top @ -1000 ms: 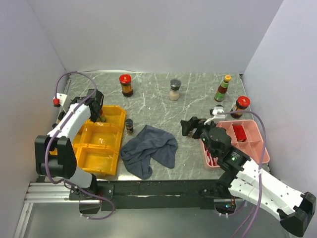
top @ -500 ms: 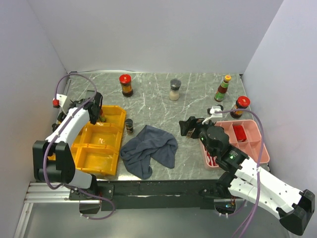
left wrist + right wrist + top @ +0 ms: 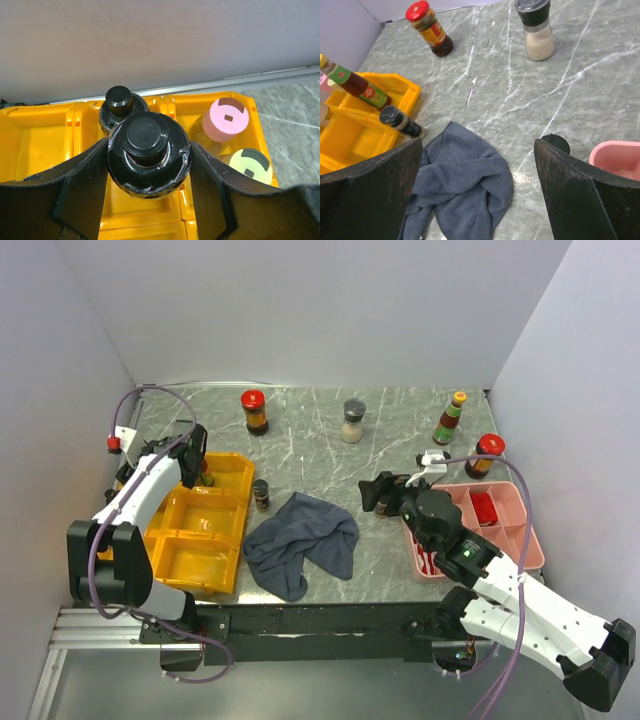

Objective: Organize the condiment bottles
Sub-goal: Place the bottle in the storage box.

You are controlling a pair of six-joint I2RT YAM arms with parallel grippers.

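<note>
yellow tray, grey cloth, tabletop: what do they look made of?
Yellow tray: probably moulded plastic, glossy; its smooth walls catch highlights.
Grey cloth: soft matte fabric, maybe microfibre; it lies in loose folds.
Tabletop: grey marble look with white veins and a slight sheen; could be real stone or a printed laminate, can't tell.

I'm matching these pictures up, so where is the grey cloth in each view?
Top external: grey cloth low centre, just right of the yellow tray.
Left wrist: not in it.
Right wrist: grey cloth bottom centre, right of the yellow tray.
Shared landmark: the yellow tray, in all three.
</note>
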